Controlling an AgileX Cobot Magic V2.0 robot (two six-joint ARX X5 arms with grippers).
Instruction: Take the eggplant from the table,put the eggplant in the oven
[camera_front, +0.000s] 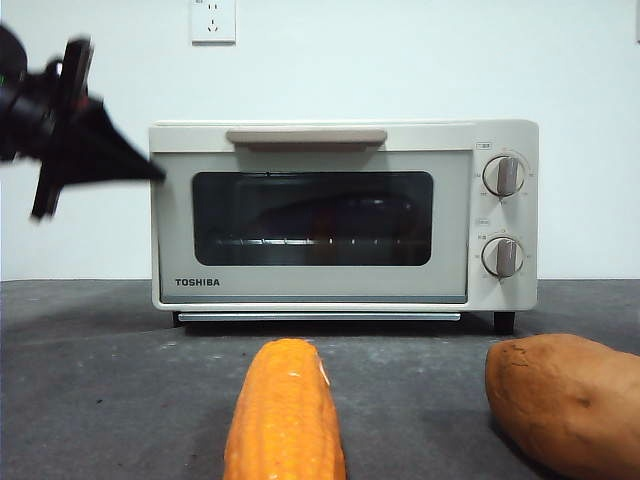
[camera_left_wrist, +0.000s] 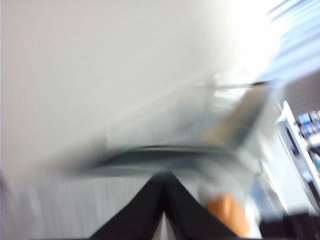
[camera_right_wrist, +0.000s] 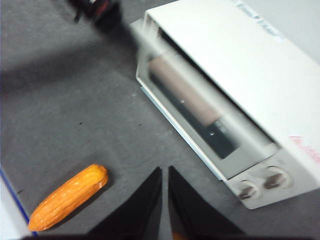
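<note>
The cream-white oven (camera_front: 310, 290) stands at the back of the table (camera_front: 100, 380) with its glass door not quite closed. Behind the glass a long dark shape (camera_front: 340, 212) lies on the wire rack; it looks like the eggplant, though it shows only dimly. My left gripper (camera_front: 150, 172) hangs shut in the air by the oven's upper left corner, holding nothing; its own view is badly blurred, with the jaws (camera_left_wrist: 163, 182) meeting at a point. My right gripper (camera_right_wrist: 165, 170) is shut and empty, high above the table in front of the oven (camera_right_wrist: 225, 55).
An orange-yellow corn cob (camera_front: 285, 415) lies on the table in front of the oven, also seen as the corn cob (camera_right_wrist: 67, 196) from the right wrist. A brown sweet potato (camera_front: 565, 400) sits at the front right. The oven's beige handle (camera_front: 306, 137) runs along the door's top.
</note>
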